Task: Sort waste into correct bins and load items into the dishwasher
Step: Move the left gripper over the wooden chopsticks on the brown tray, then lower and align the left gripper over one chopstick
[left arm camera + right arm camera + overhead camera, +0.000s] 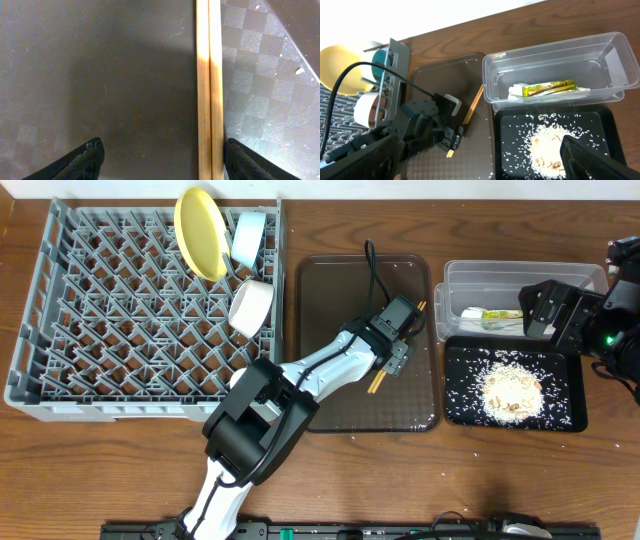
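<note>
The pair of wooden chopsticks (377, 384) (209, 90) (472, 107) lies side by side on the dark brown tray (335, 300). My left gripper (393, 360) (162, 145) is low over them and open. The sticks run between its fingers, right against the right finger (240, 160), far from the left one. The yellow plate (200, 232), a pale bowl (248, 237) and the white cup (250, 305) stand in the grey dish rack (100, 330). My right gripper (545, 308) (477, 142) hangs open and empty above the bins.
The clear tub (460, 280) (620, 55) holds the green-and-yellow wrapper (550, 88) and white napkin (517, 91). In front of it the black tray (565, 380) (512, 130) carries a heap of rice scraps (510, 390) (550, 142). Bare wooden table (450, 480) lies along the front.
</note>
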